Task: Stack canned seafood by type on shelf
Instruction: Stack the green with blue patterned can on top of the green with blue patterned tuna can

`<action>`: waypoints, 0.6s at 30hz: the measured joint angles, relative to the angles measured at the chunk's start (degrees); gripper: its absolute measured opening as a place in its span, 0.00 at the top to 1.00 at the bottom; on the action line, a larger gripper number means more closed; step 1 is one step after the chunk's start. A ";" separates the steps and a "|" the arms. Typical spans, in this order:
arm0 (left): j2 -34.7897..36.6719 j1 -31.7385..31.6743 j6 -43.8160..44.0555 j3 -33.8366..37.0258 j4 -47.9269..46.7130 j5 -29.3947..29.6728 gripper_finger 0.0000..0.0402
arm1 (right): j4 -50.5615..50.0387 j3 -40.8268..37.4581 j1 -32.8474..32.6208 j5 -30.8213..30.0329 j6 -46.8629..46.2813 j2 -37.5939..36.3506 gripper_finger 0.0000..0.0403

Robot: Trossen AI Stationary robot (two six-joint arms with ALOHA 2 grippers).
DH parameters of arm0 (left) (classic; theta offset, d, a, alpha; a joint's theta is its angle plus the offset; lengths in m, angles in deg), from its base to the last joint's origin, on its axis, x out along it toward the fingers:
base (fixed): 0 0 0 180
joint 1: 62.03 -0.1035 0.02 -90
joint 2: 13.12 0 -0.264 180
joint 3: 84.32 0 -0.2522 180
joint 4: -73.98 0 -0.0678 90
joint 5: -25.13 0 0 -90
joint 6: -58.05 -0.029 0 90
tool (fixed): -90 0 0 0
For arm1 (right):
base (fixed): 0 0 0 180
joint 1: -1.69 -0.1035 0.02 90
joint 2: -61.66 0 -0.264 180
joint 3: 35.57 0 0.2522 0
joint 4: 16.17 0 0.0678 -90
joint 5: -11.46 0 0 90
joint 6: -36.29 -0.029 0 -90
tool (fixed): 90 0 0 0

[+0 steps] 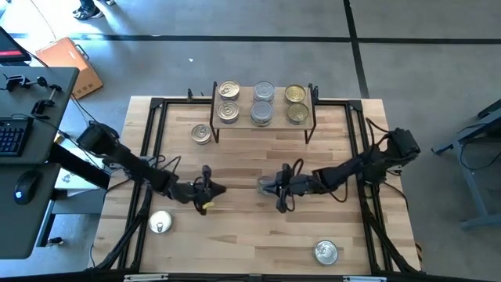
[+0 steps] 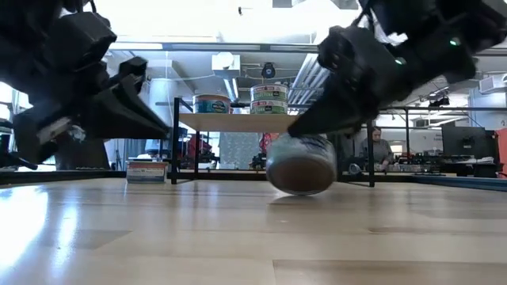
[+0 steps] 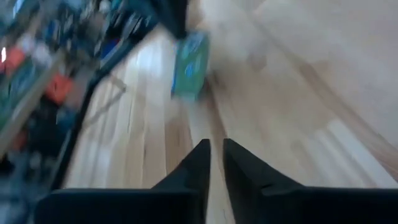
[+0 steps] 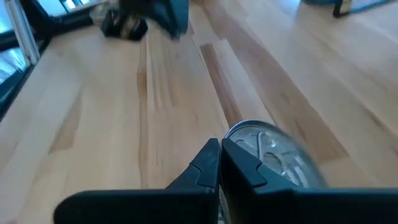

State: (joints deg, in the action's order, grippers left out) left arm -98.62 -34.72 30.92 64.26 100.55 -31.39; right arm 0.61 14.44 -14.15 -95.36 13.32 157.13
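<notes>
**Both my arms low at mid-table, one tin held in my right fingers**

My right gripper (image 1: 268, 186) sits low over the middle of the table (image 1: 235, 243), its fingers (image 4: 239, 163) pressed together on the rim of a tin. The silver-lidded tin (image 4: 273, 155) hangs tilted from those fingers. From table height that same tin (image 2: 299, 164) hangs just above the wood under my right arm.

My left gripper (image 1: 218, 190) hovers just left of centre, facing the right one, fingers (image 3: 198, 165) narrow with only a thin slit between them, holding nothing.

The shelf (image 1: 263, 125) stands at the far edge, centred. Six tins sit on top in three pairs: silver on the left (image 1: 228, 102), silver in the middle (image 1: 262, 103), gold on the right (image 1: 296, 104).

Another tin (image 1: 201, 134) rests on the table just left of the shelf. One tin (image 1: 160, 223) lies near-left, and another (image 1: 326, 252) near-right by the front edge.
</notes>
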 joint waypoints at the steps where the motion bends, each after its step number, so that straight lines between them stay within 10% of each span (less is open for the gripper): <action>1: -1.14 -0.72 -2.45 -0.12 2.35 -1.55 0.88 | 0.00 0.72 0.32 0.37 0.15 0.37 1.00; 18: -21.70 -12.43 -10.61 -12.66 13.63 -12.32 0.41 | 0.14 11.03 2.23 2.77 2.49 8.43 1.00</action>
State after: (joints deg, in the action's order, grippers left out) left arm -120.32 -47.15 20.32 51.61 114.18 -43.71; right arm 0.75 25.48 -11.92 -92.59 15.81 165.55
